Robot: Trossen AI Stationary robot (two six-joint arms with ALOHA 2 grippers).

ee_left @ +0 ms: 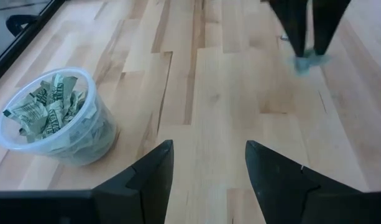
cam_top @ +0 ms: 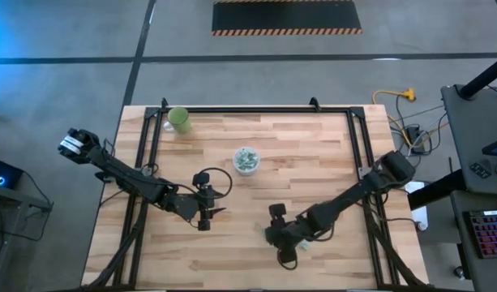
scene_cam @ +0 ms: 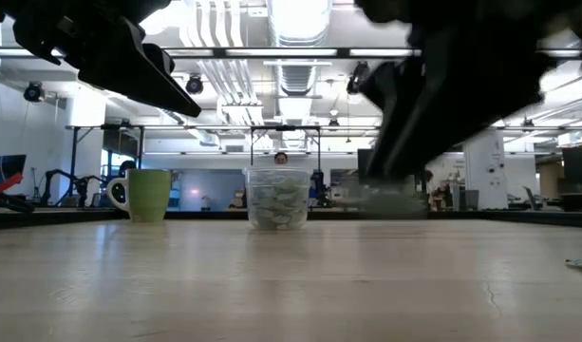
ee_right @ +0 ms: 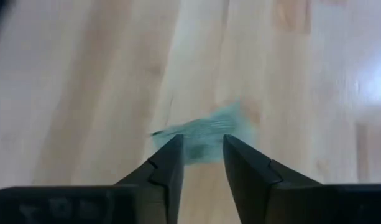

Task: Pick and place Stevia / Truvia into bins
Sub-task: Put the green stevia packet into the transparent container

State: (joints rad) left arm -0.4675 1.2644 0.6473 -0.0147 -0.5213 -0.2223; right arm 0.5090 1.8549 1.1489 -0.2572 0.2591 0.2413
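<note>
Near the desk's (cam_top: 329, 154) front edge, the right end effector (ee_right: 201, 155) reaches down with its fingers partly apart on either side of a pale green packet (ee_right: 206, 134); whether it grips the packet cannot be told. At mid-desk stands the clear cup (cam_top: 246, 160), filled with packets. Left of it, the left end effector (ee_left: 209, 165) hovers partly open, holding nothing. A green mug (cam_top: 180, 120) sits at the far left corner.

Two dark jointed arms; black tapered claw fingers (ee_left: 146, 180); looped black cable on left arm.
</note>
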